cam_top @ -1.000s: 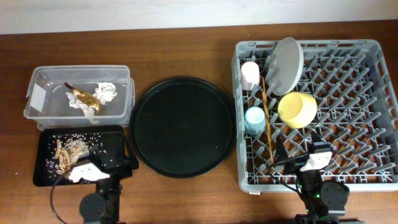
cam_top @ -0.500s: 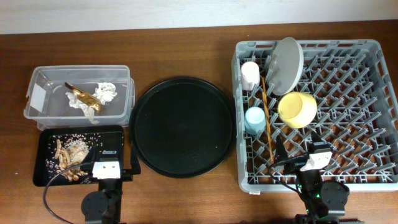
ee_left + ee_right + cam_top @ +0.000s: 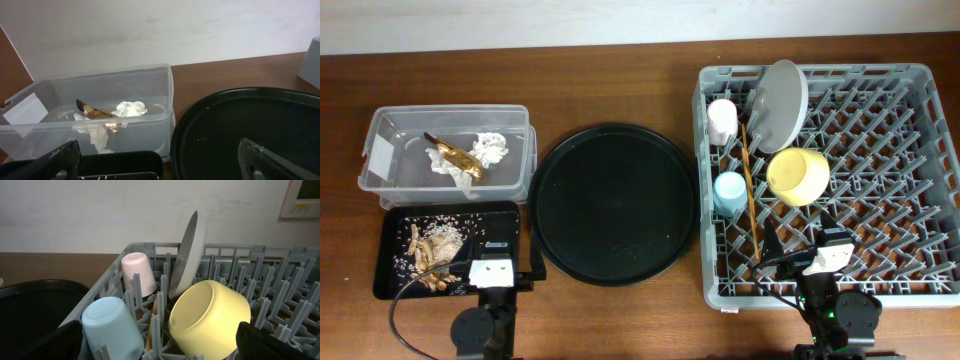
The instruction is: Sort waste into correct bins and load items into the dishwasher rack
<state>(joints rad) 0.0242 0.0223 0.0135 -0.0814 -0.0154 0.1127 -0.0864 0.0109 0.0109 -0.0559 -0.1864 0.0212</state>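
Overhead, the left gripper [image 3: 505, 252] stood wide open and empty over the shallow black tray [image 3: 386, 288] holding the food scraps [image 3: 428, 244]. The right gripper [image 3: 800, 240], equally spread and empty, hung over the dishwasher rack [image 3: 920, 210].

The left wrist view showed the tissue [image 3: 129, 108] and wrapper [image 3: 95, 112] inside the clear tub [image 3: 167, 95].

The right wrist view showed the yellow bowl [image 3: 210, 317], blue cup [image 3: 107, 325], pink cup [image 3: 139, 274] and plate [image 3: 189, 250] racked. A careless sweep of that arm would probably topple the leaning plate.
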